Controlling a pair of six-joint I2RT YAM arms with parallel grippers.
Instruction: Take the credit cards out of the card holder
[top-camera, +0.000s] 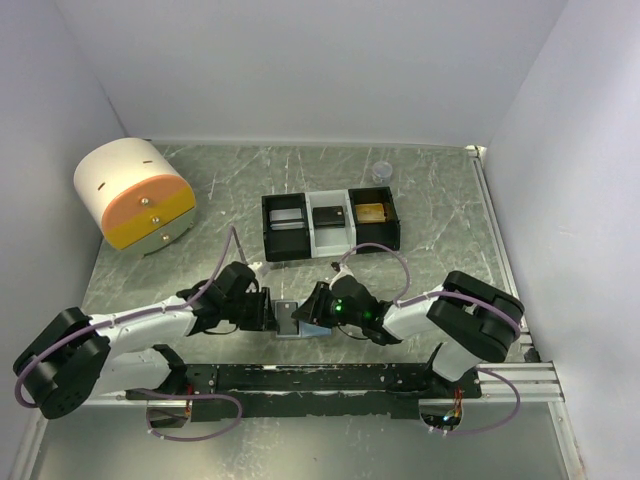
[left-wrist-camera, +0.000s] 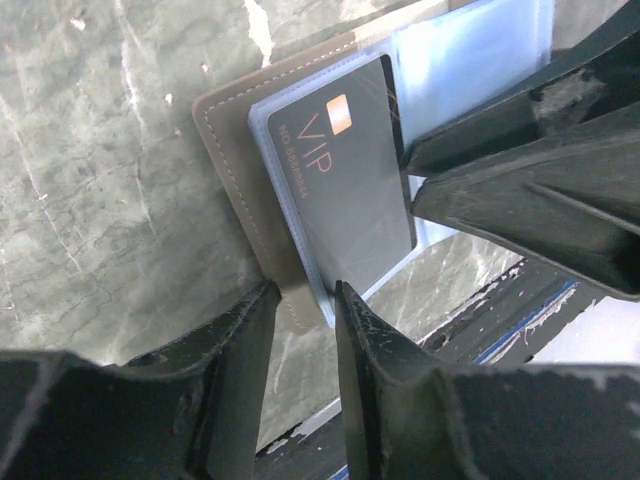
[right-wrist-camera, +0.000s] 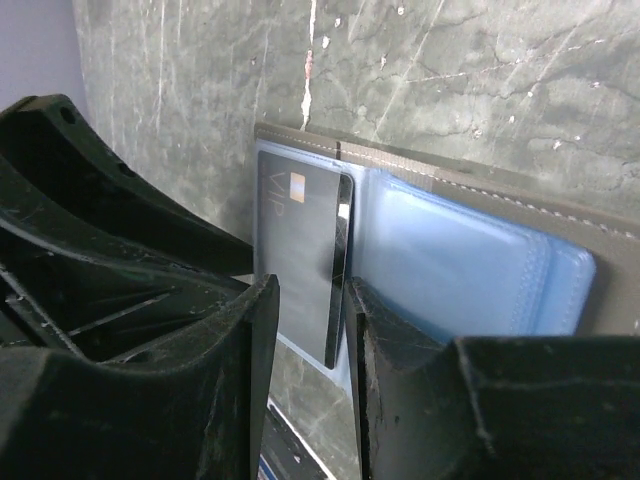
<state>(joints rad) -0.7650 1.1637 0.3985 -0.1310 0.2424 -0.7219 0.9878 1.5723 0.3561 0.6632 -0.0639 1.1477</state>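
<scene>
The card holder lies opened flat on the table between my two grippers, grey leaf outside and pale blue lining inside. A dark credit card marked VIP sits in the left leaf's clear sleeve. My left gripper is open, its tips either side of the holder's near corner. My right gripper is open too and straddles the card's raised right edge, which rests against one finger. In the top view, the left gripper and right gripper face each other across the holder.
A black-and-white three-compartment tray stands just beyond, with a dark card and a gold card in it. A white-and-orange round drawer unit is at the far left, and a small clear cup at the back. A black rail runs along the near edge.
</scene>
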